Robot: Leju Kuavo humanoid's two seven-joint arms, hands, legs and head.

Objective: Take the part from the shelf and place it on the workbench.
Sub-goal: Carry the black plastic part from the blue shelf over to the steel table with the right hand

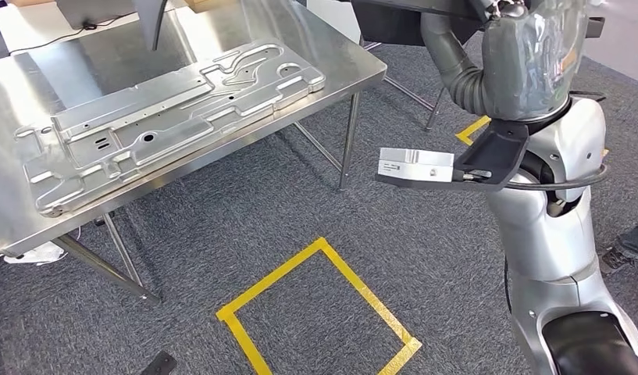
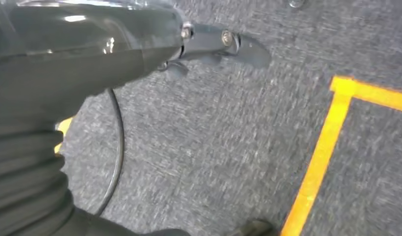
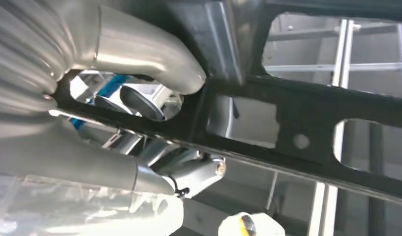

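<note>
- One flat black metal frame with cut-outs (image 3: 307, 118) sits clamped in the silver right hand (image 3: 139, 54), up by the workbench.
- It looks stiff, thin and light (long, so it may swing); best held near a crossbar.
- The left hand (image 2: 213, 44) hangs empty, fingers straight.

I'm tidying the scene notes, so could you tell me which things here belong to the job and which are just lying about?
Belongs to the job:
- black part, a frame with cut-outs
- right hand, gripping it
- workbench, where it is to go

Just lying about:
- silver stamped panel on the workbench
- yellow tape square on the carpet
</note>
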